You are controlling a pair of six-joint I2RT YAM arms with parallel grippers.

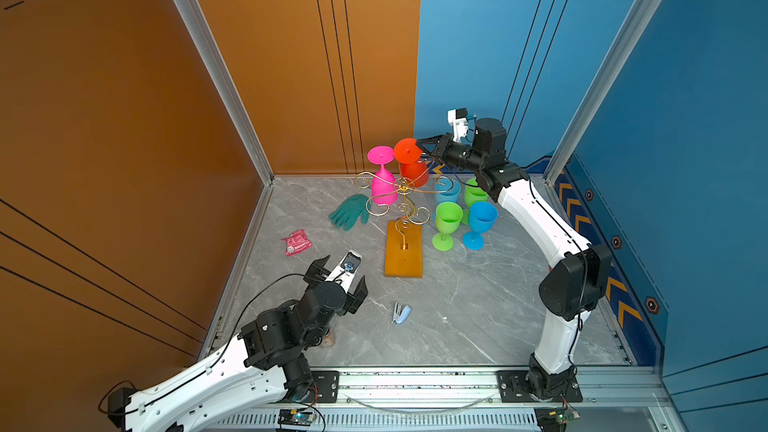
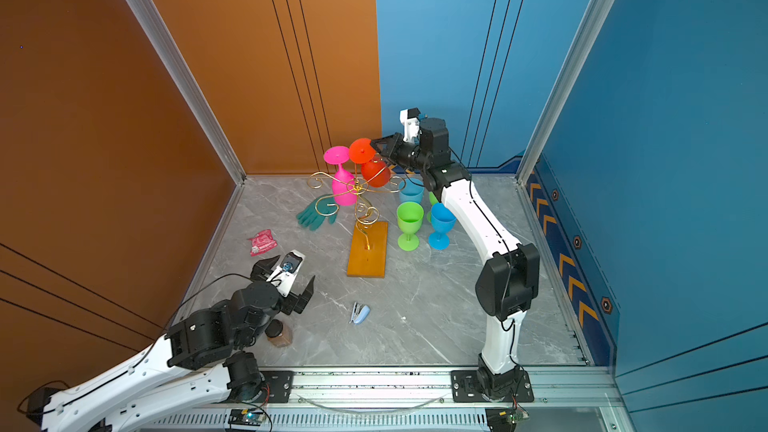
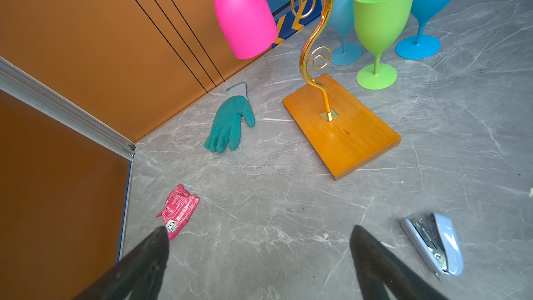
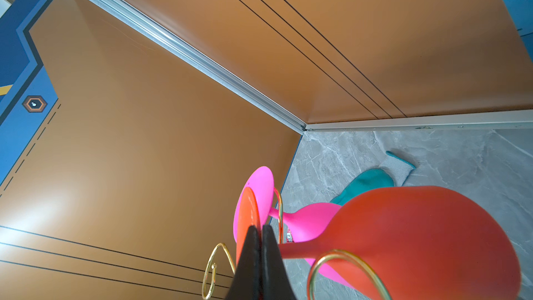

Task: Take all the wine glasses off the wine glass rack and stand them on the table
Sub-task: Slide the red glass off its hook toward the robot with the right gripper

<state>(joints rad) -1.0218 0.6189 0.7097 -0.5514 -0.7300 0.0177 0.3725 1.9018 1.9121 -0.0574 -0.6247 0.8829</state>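
Red wine glass [image 1: 407, 150] inverted on wine glass rack [image 1: 403, 253], foot pinched by closed right pincer [image 1: 420, 144]; left pincer [image 3: 258, 229] gaping, empty.

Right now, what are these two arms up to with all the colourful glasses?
The right gripper is pinched shut on the foot of the red wine glass, which hangs upside down at the gold wine glass rack beside a pink glass. The left gripper is open and empty, well above the table. A green glass and a blue glass stand upright among those beside the rack.
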